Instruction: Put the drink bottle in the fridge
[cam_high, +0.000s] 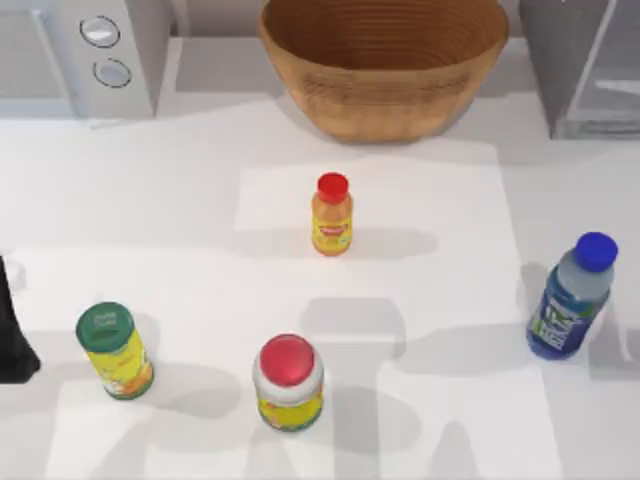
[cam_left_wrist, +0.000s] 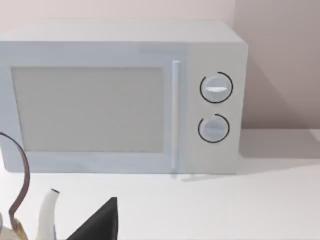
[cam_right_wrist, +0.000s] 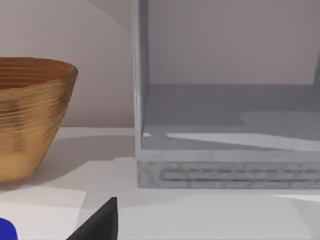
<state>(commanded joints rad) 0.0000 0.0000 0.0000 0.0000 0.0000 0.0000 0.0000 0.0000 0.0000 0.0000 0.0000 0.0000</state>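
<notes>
The drink bottle (cam_high: 570, 300), pale with a blue cap and blue label, stands upright near the table's right edge. Its blue cap (cam_right_wrist: 6, 231) peeks into the right wrist view's corner. The fridge (cam_high: 585, 70) is the grey cabinet at the back right, and the right wrist view looks straight into its open, grey inner compartment (cam_right_wrist: 225, 125). A dark part of my right gripper (cam_right_wrist: 100, 222) shows low in that view, apart from the bottle. My left arm (cam_high: 12, 340) sits parked at the table's left edge.
A woven basket (cam_high: 385, 65) stands at the back middle, and a light-grey appliance with two dials (cam_high: 90, 50) at the back left. An orange bottle (cam_high: 332, 215), a red-lidded jar (cam_high: 289, 385) and a green-lidded can (cam_high: 115, 352) stand on the white table. A spouted vessel (cam_left_wrist: 47, 212) shows in the left wrist view.
</notes>
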